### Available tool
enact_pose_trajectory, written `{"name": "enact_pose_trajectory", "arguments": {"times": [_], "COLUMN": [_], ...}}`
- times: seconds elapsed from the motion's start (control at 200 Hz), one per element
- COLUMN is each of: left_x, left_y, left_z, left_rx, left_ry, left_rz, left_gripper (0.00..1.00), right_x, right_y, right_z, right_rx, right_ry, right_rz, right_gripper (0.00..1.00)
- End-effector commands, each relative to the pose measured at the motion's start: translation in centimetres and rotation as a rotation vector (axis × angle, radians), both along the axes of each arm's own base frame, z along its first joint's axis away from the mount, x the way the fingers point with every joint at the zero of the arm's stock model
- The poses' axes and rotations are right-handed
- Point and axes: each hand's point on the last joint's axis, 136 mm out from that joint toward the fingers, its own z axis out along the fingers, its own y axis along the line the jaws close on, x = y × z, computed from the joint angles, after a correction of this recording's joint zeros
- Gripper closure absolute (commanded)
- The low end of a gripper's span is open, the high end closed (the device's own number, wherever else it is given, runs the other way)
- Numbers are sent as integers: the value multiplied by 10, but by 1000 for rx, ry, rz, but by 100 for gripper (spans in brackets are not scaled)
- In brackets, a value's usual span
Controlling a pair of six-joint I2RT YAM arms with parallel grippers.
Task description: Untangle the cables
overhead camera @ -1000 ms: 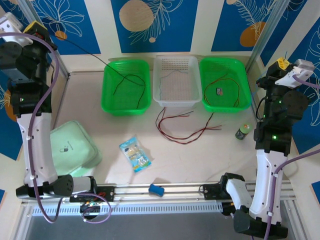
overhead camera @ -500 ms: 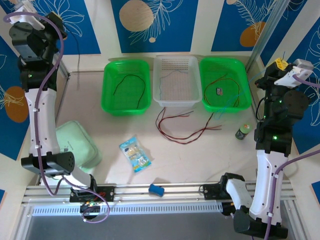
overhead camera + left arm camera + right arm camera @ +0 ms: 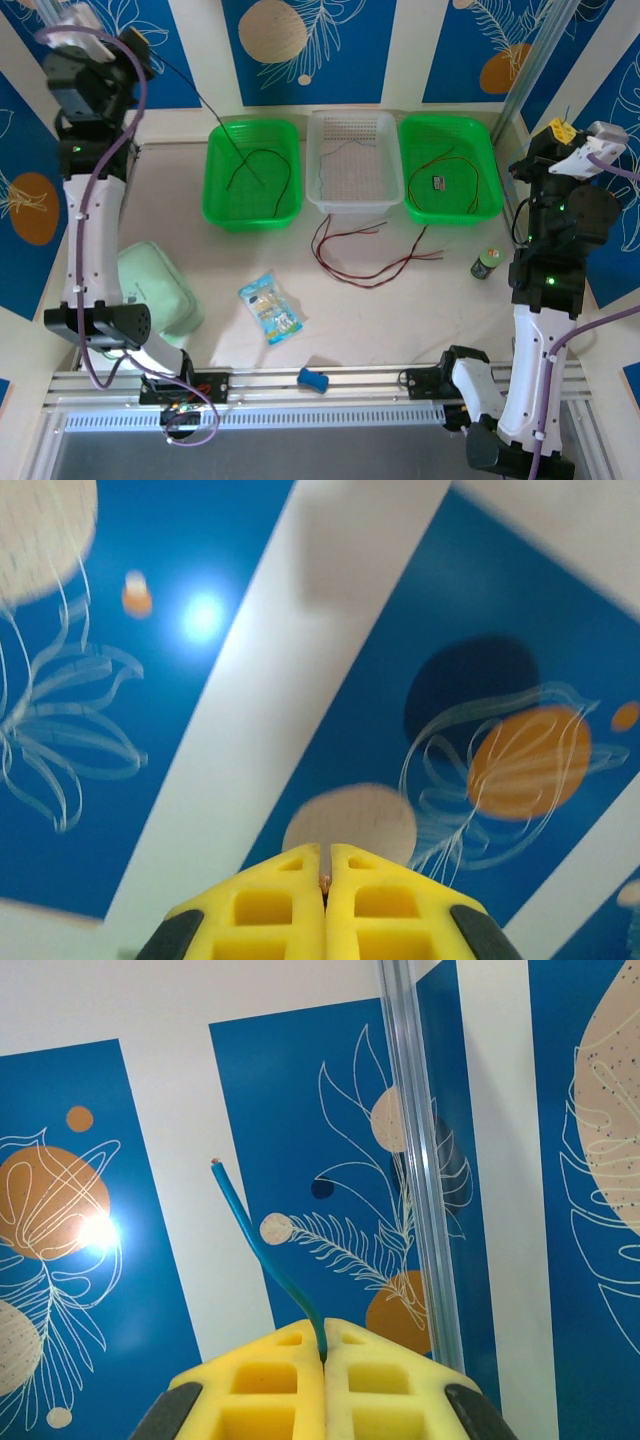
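Jaws clamped both sides: our left gripper (image 3: 324,880) on black cable (image 3: 284,165) trailing into far-left green basket (image 3: 250,222), right gripper (image 3: 322,1355) on blue cable (image 3: 262,1250). Approx. halfway, we reckon; red cables (image 3: 370,285) near bench's (image 3: 450,315) middle unsorted.

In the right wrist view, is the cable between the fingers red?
No, the cable pinched in the shut right gripper is blue.

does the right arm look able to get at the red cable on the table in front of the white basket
Probably not yet: the way to the red cable looks free, but the right gripper is raised, shut on a blue cable.
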Motion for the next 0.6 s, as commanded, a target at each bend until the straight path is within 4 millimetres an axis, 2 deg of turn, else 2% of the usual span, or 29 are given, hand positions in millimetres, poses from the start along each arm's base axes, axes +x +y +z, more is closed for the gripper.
{"name": "enact_pose_trajectory", "arguments": {"times": [0.0,0.13,0.27,0.415,0.59], "left_x": [14,32,43,50,63], "left_y": [-9,-30,-42,-56,-71], "left_z": [-33,-85,-137,-178,-263], "left_rx": [22,20,-25,-9,5], "left_ry": [65,181,258,351,581], "left_rz": [-2,-58,-98,-128,-155], "left_gripper": [100,100,100,100,100], "right_x": [-9,-8,-7,-5,5], "right_y": [6,12,24,41,57], "right_z": [11,9,7,10,10], "right_rx": [-7,-1,29,36,90], "right_ry": [-31,-26,-15,-14,-4], "right_rz": [16,43,114,199,306], "right_gripper": [100,100,100,100,100]}}
